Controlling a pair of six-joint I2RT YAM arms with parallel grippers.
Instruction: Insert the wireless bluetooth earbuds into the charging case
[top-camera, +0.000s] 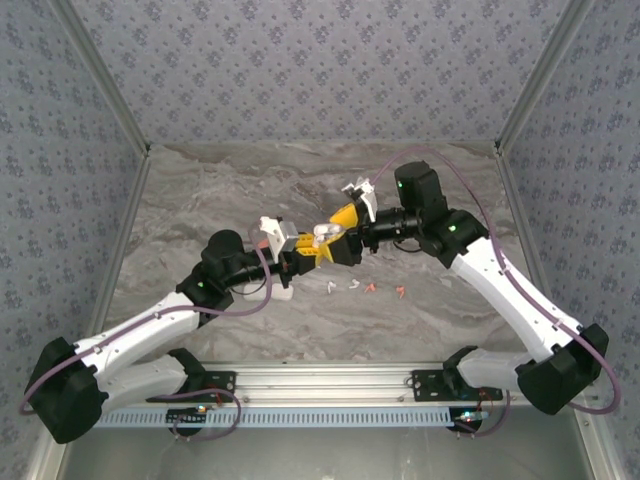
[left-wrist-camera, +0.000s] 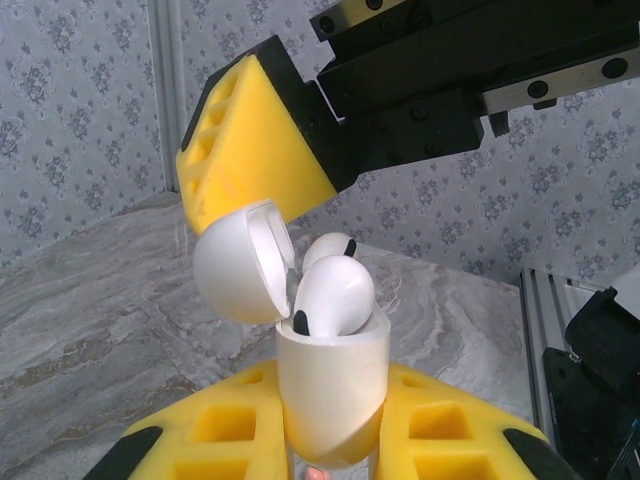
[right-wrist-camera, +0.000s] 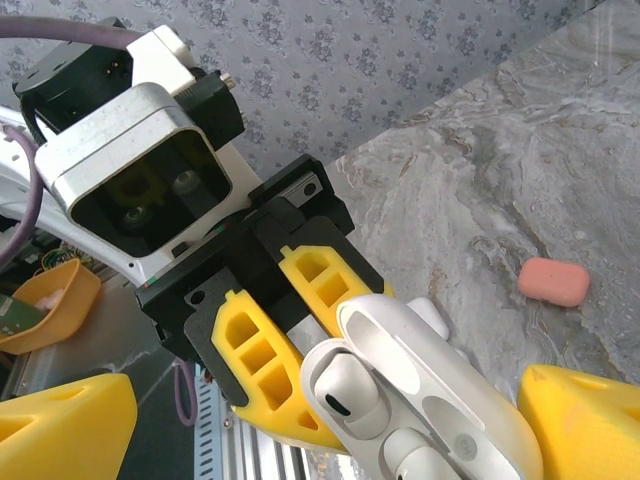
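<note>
The left gripper (top-camera: 303, 254) is closed tight on the open charging case (left-wrist-camera: 330, 385), raised above the middle of the table (top-camera: 200, 200), with two earbuds (left-wrist-camera: 335, 295) seated inside. The right gripper (top-camera: 342, 230) stands wide and empty. The earbuds seem light, glossy and slippery; I would pinch the rounded head gently.

Two white cases (left-wrist-camera: 330, 390), two seated earbuds (left-wrist-camera: 335, 295), four loose earbuds (top-camera: 353, 285), one orange case (right-wrist-camera: 555, 282).

I have the charging case (left-wrist-camera: 332, 385) clamped upright between the left gripper's (top-camera: 312, 252) fingers, above the table (top-camera: 200, 200). Two earbuds (left-wrist-camera: 335, 295) sit side by side in the case, and its lid (left-wrist-camera: 235, 265) hangs off one side. The right gripper (top-camera: 338, 233) straddles the case from the far side, fingers wide apart. On the table, nearer the arm bases than the case, lie loose earbuds (top-camera: 353, 285). Two closed cases lie apart from it.
</note>
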